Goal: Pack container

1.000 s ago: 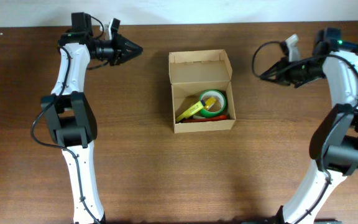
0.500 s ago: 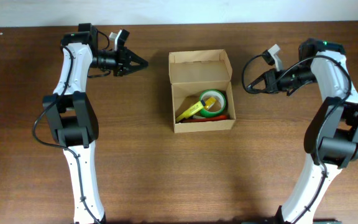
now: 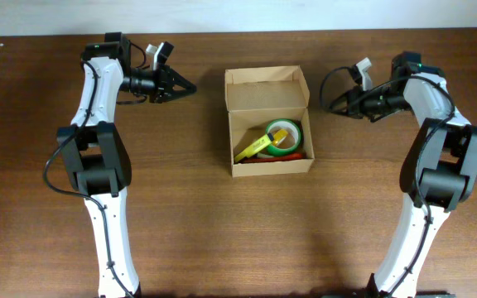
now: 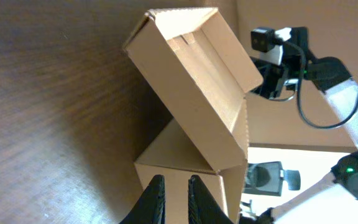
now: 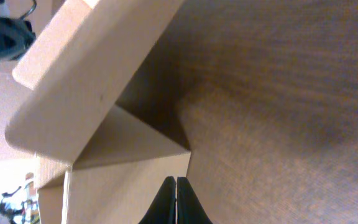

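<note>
The container [image 3: 269, 165], a tan cardboard box, stands at the table's middle with its flap lid [image 3: 265, 87] open at the back. Inside lie a green tape roll [image 3: 286, 137], a yellow item [image 3: 253, 147] and a red pen [image 3: 265, 161]. My left gripper [image 3: 189, 85] points at the box from the left, apart from it, its fingers a narrow gap apart and empty. In the left wrist view it [image 4: 174, 186] faces the box wall [image 4: 185, 162]. My right gripper [image 3: 334, 105] is shut and empty to the box's right. In the right wrist view it [image 5: 176, 183] faces the box [image 5: 123, 180].
The brown wooden table [image 3: 222, 232] stretches in front of the box. The table's back edge meets a pale wall [image 3: 238, 15] just behind both arms. The right arm [image 4: 328, 81] shows beyond the box in the left wrist view.
My left gripper shifted slightly toward the table's front, keeping its height. My right gripper swung left toward the box and dropped lower.
</note>
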Tool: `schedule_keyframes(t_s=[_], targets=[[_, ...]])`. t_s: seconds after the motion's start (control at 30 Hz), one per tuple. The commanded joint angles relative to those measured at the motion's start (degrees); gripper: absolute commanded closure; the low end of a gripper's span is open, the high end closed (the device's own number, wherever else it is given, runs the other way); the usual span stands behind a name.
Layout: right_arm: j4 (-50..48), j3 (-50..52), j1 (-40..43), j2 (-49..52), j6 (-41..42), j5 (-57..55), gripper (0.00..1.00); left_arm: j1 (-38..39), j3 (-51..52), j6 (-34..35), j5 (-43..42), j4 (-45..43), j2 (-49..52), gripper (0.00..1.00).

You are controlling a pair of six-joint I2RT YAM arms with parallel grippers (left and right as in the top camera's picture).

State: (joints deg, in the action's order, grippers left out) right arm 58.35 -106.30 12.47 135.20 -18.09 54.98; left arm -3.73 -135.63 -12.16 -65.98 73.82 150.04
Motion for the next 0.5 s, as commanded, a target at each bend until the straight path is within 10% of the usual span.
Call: schedule_keyframes(t_s=[0.0,0.47], targets=[[-1.6,-2.1,-0.7,0.3,6.9,0.1,0.97,-0.2,-0.2,3.9,2.9,-2.7,1.1,0.88],[-5.9,-2.7,-2.4,4.2,11.8,3.1,0.97,4.2,-0.2,17.7,4.5,-11.7,6.1,0.88]])
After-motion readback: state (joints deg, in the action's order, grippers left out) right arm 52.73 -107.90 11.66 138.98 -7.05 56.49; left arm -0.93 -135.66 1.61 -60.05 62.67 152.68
